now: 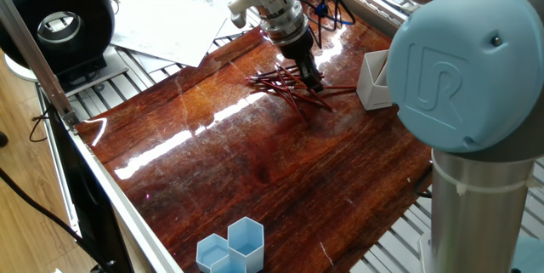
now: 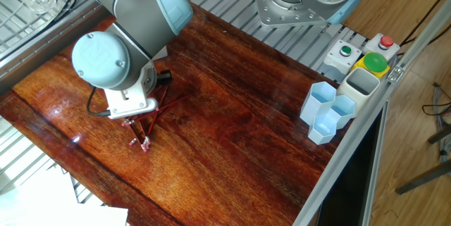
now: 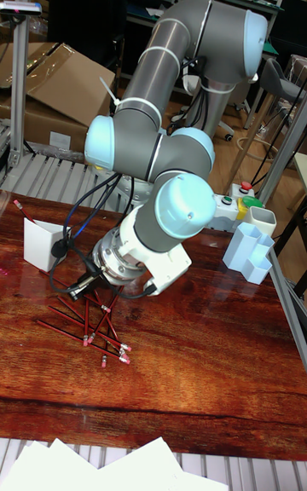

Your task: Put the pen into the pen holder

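Several red pens (image 1: 289, 88) lie crossed in a loose pile on the dark wooden table; the pile also shows in the other fixed view (image 2: 144, 136) and in the tall fixed view (image 3: 89, 327). My gripper (image 1: 312, 78) points down into the right side of the pile, its dark fingers close together among the pens. Whether they hold one is not visible. The wrist hides the fingers in the other fixed view. The white pen holder (image 1: 374, 81) stands just right of the pile, apart from the gripper. In the tall fixed view the pen holder (image 3: 40, 245) has one red pen leaning in it.
Light blue hexagonal cups (image 1: 231, 247) stand at the near table edge, far from the pile (image 2: 328, 111). A button box (image 2: 361, 51) and a beige container (image 2: 361, 85) sit by those cups. Paper sheets (image 1: 170, 22) lie beyond the table's far left corner.
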Robot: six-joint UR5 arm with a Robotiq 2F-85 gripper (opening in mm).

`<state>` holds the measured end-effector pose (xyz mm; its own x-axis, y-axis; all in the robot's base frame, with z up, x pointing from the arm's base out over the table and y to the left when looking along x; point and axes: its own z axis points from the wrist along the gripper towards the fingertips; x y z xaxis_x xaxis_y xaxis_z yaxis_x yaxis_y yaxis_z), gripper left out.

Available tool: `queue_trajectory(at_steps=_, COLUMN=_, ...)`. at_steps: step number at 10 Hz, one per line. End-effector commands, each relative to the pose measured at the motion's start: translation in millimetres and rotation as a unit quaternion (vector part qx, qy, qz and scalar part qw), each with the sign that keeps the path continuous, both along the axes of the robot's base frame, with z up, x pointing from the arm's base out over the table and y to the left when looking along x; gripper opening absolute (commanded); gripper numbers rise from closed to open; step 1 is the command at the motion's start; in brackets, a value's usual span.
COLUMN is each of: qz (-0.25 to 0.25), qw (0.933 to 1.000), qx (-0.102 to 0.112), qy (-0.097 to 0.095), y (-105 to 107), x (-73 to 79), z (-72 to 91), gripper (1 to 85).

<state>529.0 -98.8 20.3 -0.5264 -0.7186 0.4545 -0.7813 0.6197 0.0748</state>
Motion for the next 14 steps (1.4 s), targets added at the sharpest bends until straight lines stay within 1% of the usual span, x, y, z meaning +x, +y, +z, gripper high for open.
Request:
queue_trajectory(at_steps=1, qz=-0.001, qw=1.0, qx=0.005, qy=-0.003, y=0.6, x=-1.0, z=-1.8, gripper=34.3)
queue_trajectory(at_steps=10, qz=0.004, qw=0.9999, qx=0.009, qy=-0.005, y=0.9, x=1.7, z=-6.6, gripper=31.3)
queue_trajectory(at_steps=11, qz=0.004, qw=0.9999, qx=0.009, qy=-0.005, y=0.7, x=1.6, z=-6.6, gripper=29.0)
queue_trajectory(at_steps=13, qz=-0.001, qw=0.9999, qx=0.008, qy=-0.012, y=0.8, x=3.8, z=-7.4, gripper=21.0)
queue_trajectory(at_steps=14, qz=-0.004, qw=0.9999, qx=0.006, qy=-0.013, y=0.4, x=3.7, z=-7.1, gripper=15.7)
